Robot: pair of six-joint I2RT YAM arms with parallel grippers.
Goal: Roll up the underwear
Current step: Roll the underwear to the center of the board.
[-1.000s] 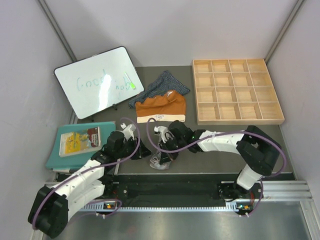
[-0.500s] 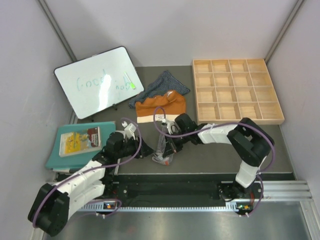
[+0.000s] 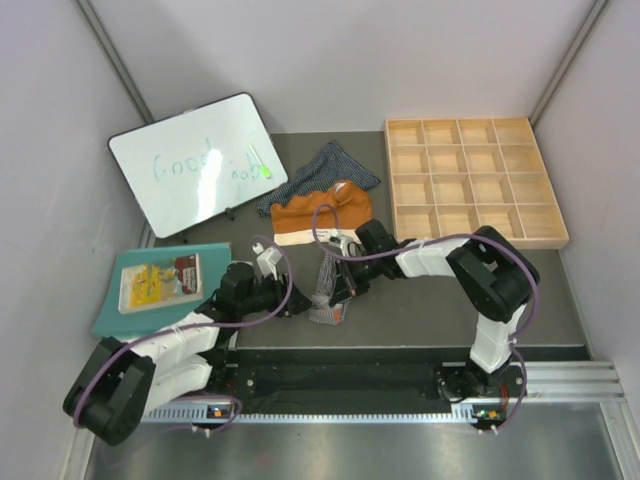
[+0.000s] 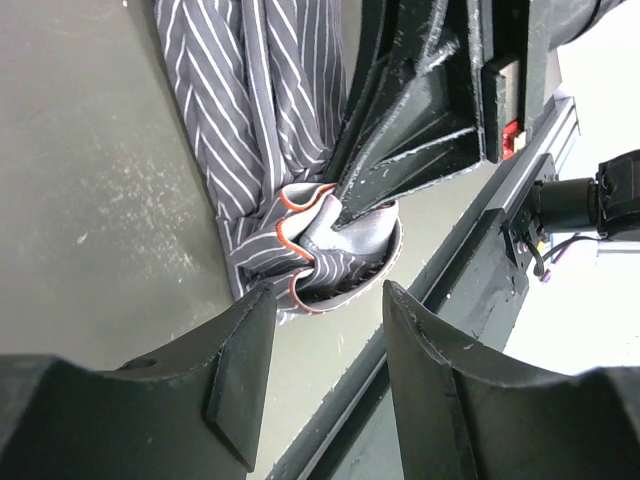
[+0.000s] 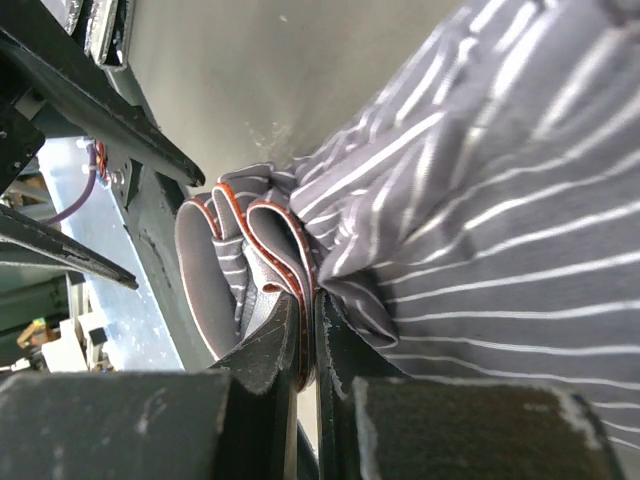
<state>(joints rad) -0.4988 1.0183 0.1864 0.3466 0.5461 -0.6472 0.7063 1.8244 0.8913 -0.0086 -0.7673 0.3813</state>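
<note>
**Ana:** What has your right gripper got?

**Me:** My right gripper [image 5: 308, 312] is clamped tight on the red-trimmed waistband of the grey pair [image 5: 480, 200], where the band is bunched into a few loops. I pinch there because, as I judge it, that folded band is the core a roll starts from. A grip on the loose cloth would let it fall open.

**Ana:** And the left?

**Me:** My left gripper [image 4: 328, 300] stands partly open with nothing between its fingers. Its tips are just beside the same bunched end, coming at it from the opposite side. I'd say it sits there to tuck or take the loops while the right pins them.

**Ana:** Where does the garment lie?

**Me:** On the table [image 3: 420, 300], near the front edge and between my two arms. From the pinched end the striped cloth runs away from me as a narrow, folded strip. Only that end is gathered, so I reckon the rolling has barely begun.

**Ana:** The other two?

**Me:** The orange pair [image 3: 320, 215] and the navy pair [image 3: 325, 170] lie farther back, overlapping, between the whiteboard [image 3: 195, 160] and the tray [image 3: 470, 242]. They're apart from both grippers and unrolled. My guess is that leaving them there gives me room to work one piece at a time.
</note>
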